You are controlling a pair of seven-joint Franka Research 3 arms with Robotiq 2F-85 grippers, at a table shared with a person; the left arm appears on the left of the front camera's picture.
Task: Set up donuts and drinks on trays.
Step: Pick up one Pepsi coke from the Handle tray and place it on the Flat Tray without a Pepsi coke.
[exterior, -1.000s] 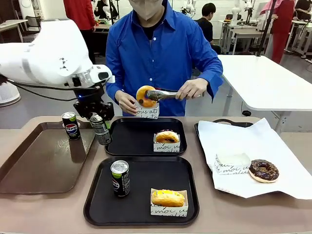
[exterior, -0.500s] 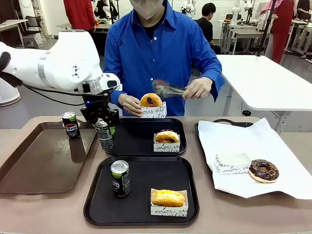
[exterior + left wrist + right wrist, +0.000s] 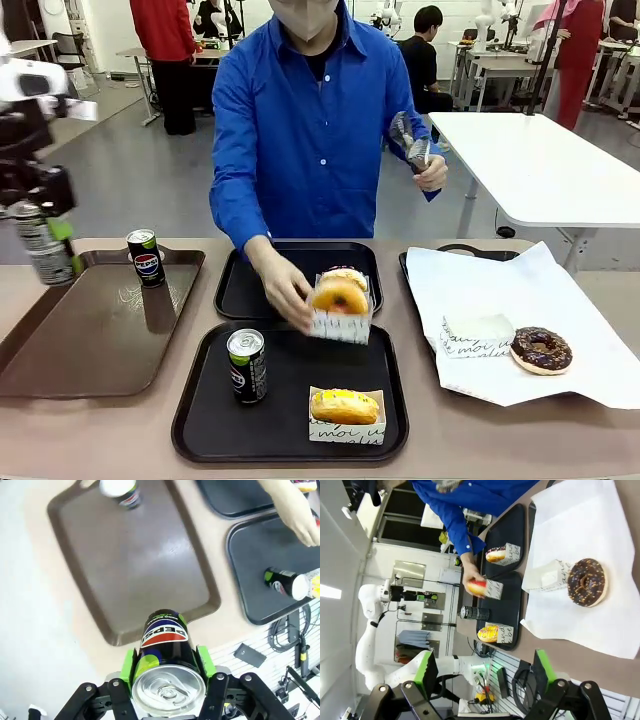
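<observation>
Currently on drinks: left gripper point(image 3: 167, 662), fingers clamped on a can point(image 3: 40, 255), aloft at the brown tray's point(image 3: 90, 340) left edge; right gripper point(image 3: 484, 666) fingers apart, empty; next, likely set it upright on the far black tray point(image 3: 232, 295).

Bright, even overhead room light, soft shadows.
Sheen on brown tray point(image 3: 100, 330); person's raised hand point(image 3: 428, 170) motion-blurred; wrist views bend at edges; can point(image 3: 165, 655) up close, sharp, glare on lid.

"PEPSI" is printed on the black can point(image 3: 164, 630) in the left wrist view. A Pepsi logo is borne by the second can point(image 3: 147, 262) on the brown tray point(image 3: 90, 340).
</observation>
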